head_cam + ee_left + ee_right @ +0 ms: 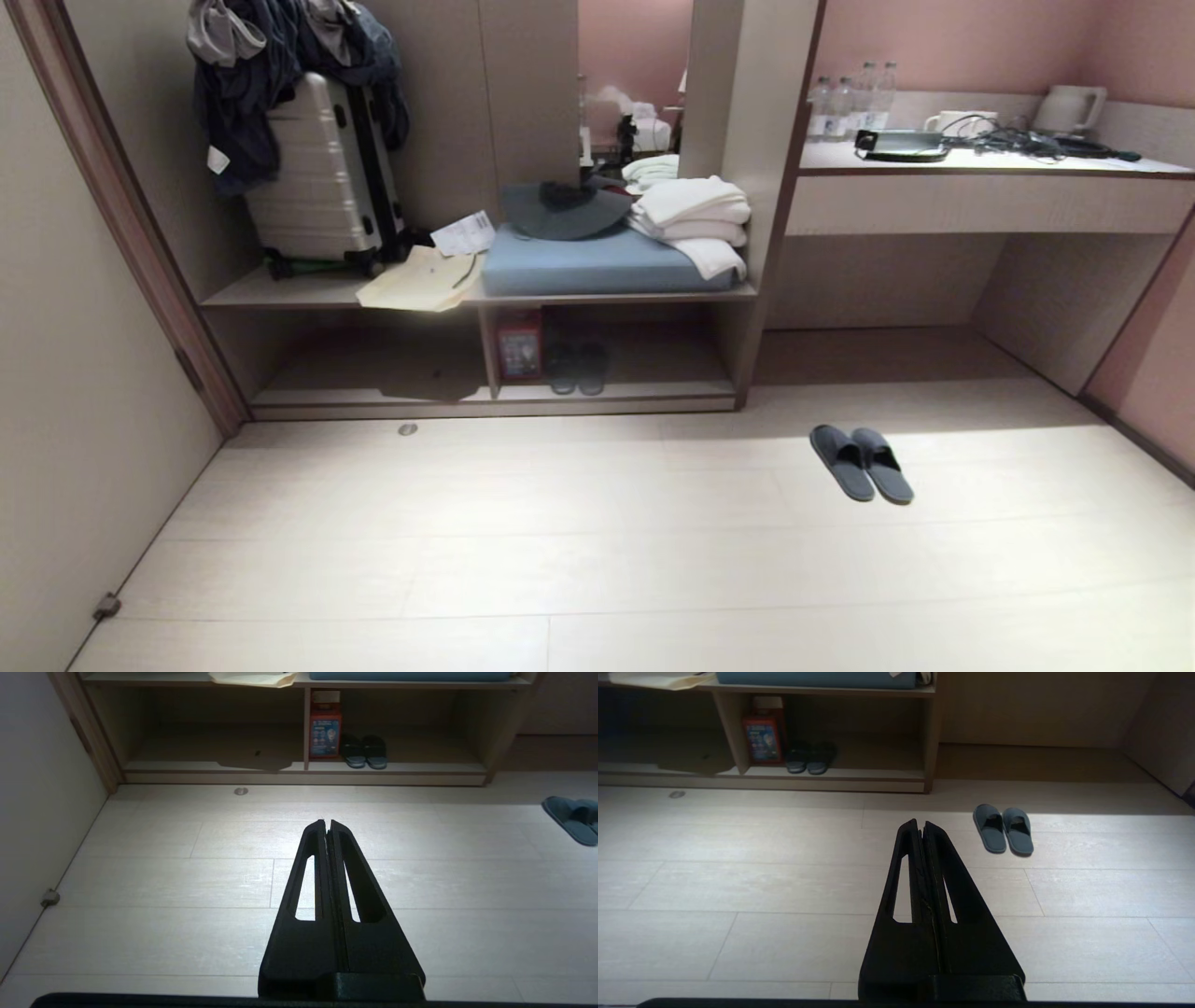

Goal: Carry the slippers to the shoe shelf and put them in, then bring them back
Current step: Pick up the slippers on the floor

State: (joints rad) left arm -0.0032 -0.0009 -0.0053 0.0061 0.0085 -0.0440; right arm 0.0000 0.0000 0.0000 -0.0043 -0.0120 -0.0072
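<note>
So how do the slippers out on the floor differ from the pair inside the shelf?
The slippers lie on the open, lit floor, while the black sandals sit in shadow in the shoe shelf, beside a red box. The slippers look grey-blue; the sandals look darker. Both are pairs set side by side.

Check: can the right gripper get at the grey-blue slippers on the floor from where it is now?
Probably not yet. The right gripper is shut and hangs well short of the slippers, which lie side by side on bare floor off to the robot's right. Nothing blocks the way; the robot likely must drive closer first.
</note>
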